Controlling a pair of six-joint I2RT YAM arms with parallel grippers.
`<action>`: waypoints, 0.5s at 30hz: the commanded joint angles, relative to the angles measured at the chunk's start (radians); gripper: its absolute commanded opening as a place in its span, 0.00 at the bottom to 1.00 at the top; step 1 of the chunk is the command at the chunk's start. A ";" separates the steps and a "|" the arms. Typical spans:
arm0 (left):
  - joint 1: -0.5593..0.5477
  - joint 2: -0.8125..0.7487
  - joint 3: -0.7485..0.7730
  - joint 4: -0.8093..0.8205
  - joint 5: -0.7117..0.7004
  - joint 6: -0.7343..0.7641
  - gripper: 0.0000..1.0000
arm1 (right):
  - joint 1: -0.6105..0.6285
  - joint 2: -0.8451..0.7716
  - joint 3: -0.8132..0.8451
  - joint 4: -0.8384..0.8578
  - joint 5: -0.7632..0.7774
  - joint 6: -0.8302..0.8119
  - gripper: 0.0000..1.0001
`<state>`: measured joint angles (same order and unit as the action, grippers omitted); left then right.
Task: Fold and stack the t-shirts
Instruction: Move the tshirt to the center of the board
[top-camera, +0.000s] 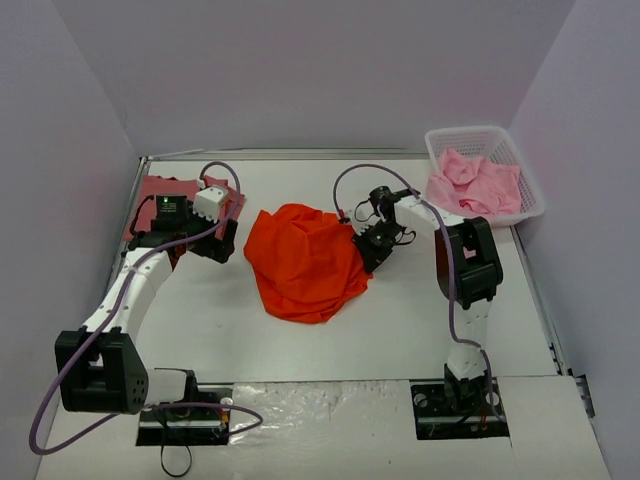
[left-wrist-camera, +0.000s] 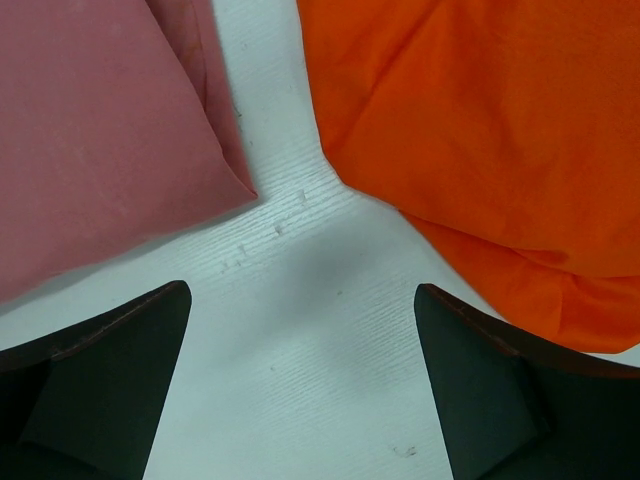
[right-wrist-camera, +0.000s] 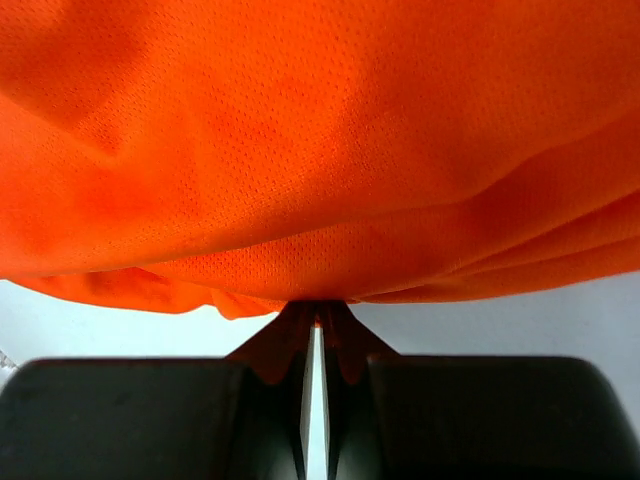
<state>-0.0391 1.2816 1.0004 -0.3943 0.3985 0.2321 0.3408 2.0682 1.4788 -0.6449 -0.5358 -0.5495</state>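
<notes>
The bright orange-red t-shirt lies bunched in the middle of the table. My right gripper is at its right edge, jaws shut on the cloth's edge; the shirt fills the right wrist view above the closed fingertips. The dusty rose-red t-shirt lies folded flat at the far left, partly under my left arm. My left gripper is open and empty over bare table between the rose shirt and the orange shirt. Light pink t-shirts lie crumpled in the basket.
The white lattice basket stands at the far right corner of the table. Grey walls close in the left, back and right sides. Both arm bases sit at the near edge.
</notes>
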 joint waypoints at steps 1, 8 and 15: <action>-0.019 0.013 0.041 0.011 -0.019 0.010 0.94 | -0.006 -0.062 -0.035 -0.027 0.040 -0.001 0.00; -0.061 0.084 0.101 0.031 -0.029 0.058 0.94 | -0.071 -0.210 -0.112 -0.030 0.071 -0.007 0.00; -0.084 0.384 0.282 0.113 -0.009 -0.066 0.94 | -0.132 -0.186 -0.140 -0.027 -0.016 -0.029 0.00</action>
<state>-0.1143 1.5761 1.2041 -0.3439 0.3771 0.2367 0.2207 1.8698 1.3544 -0.6350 -0.5056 -0.5568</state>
